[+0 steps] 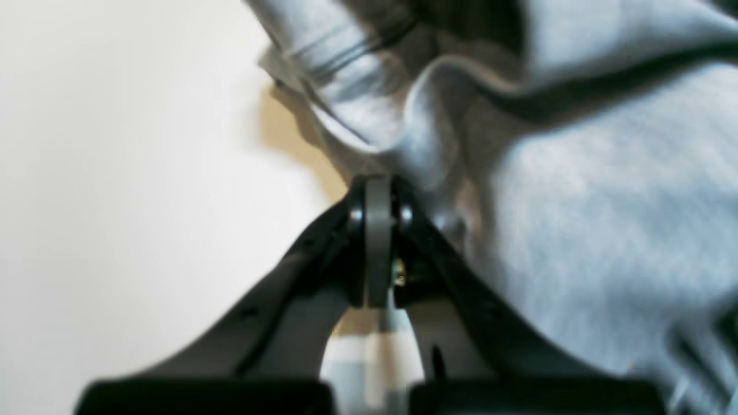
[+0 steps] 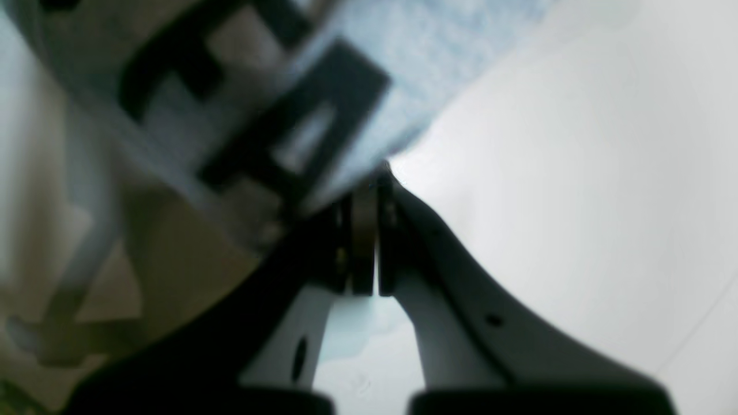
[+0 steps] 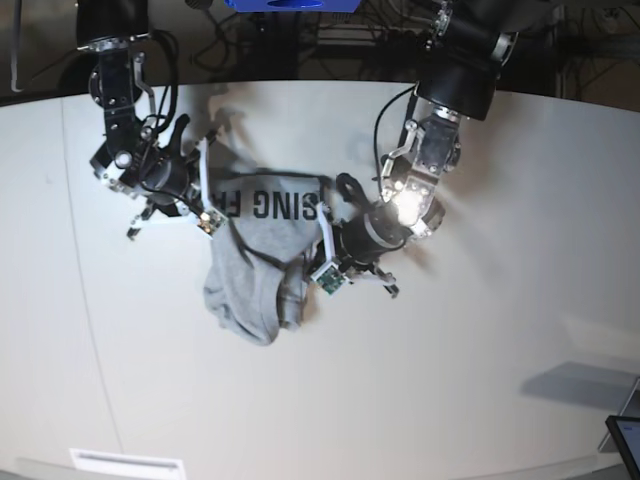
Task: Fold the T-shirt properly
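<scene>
The heather-grey T-shirt [image 3: 250, 270] is stretched between my two grippers, and its lower part lies bunched on the white table [image 3: 480, 330]. Black block lettering [image 3: 262, 207] runs along the stretched upper edge. My left gripper [image 3: 322, 214], on the right in the base view, is shut on the shirt's edge. In the left wrist view this left gripper [image 1: 377, 185] pinches a fold of plain grey T-shirt [image 1: 576, 202]. My right gripper [image 3: 208, 200] is shut on the other end. In the right wrist view this right gripper [image 2: 372, 181] clamps the T-shirt [image 2: 259, 115] near its lettering.
Dark frames and cables run along the table's far edge, with a blue object [image 3: 290, 4] at top centre. A dark tablet-like corner [image 3: 625, 440] shows at the bottom right. A small white label [image 3: 125, 463] lies near the front edge.
</scene>
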